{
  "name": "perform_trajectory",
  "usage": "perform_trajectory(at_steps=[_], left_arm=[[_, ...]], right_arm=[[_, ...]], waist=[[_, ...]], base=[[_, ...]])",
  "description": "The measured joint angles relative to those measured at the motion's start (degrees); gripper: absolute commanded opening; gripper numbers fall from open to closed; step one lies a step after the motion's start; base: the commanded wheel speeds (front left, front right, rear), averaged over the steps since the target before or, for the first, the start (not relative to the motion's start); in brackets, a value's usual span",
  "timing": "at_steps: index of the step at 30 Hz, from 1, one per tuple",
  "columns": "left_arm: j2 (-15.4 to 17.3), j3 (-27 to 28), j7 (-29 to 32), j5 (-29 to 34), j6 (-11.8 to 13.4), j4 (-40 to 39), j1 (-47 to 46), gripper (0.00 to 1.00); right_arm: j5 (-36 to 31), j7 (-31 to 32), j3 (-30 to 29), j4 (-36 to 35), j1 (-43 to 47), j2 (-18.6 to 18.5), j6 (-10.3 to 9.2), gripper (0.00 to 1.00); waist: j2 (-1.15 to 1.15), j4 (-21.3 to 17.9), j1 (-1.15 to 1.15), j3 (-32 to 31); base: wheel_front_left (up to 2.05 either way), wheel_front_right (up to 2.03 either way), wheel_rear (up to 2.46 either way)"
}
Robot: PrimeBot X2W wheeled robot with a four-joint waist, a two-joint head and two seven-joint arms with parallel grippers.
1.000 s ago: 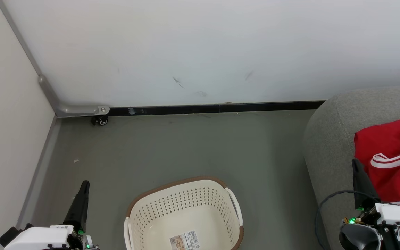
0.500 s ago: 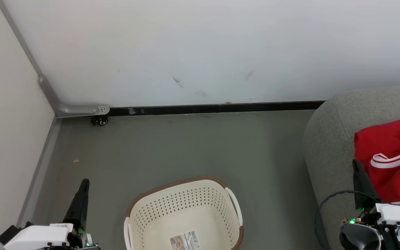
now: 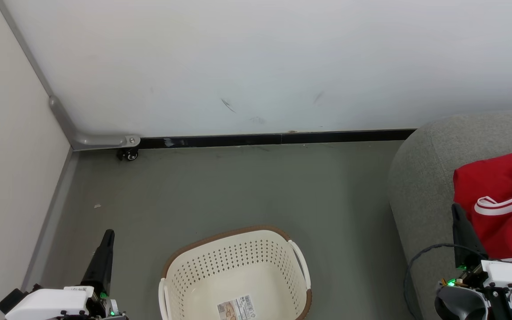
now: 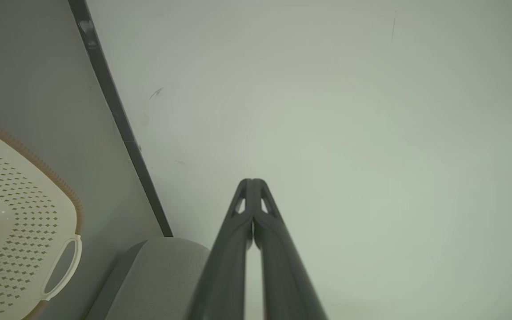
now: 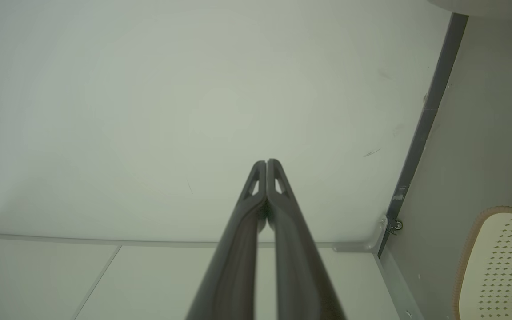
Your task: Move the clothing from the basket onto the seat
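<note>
Basket (image 3: 234, 253) on floor (image 3: 238, 186) between left gripper (image 3: 109, 234) and right gripper (image 3: 456, 209) fingers, clothing (image 3: 496, 195) on seat (image 3: 420, 186) just right of right fingers, wall (image 3: 256, 66) beyond the fingertips

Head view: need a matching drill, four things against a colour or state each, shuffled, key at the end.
Column A
1. basket
2. clothing
3. seat
4. left pincer

Column B
a. shut, holding nothing
b. red with white trim
c. cream, perforated
d. grey, upholstered

Pairs: 1-c, 2-b, 3-d, 4-a
</note>
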Motion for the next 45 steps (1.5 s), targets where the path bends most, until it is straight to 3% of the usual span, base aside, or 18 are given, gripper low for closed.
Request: perform_trajectory(at_steps=[45], left_arm=[[0.0, 0.1, 0.2, 0.0, -0.4, 0.3, 0.0, 0.0]], right_arm=[[-0.1, 0.4, -0.4, 0.2, 0.0, 0.1, 0.0, 0.0]], waist=[[0.0, 0.0, -0.01, 0.0]], base=[[0.0, 0.0, 0.0]])
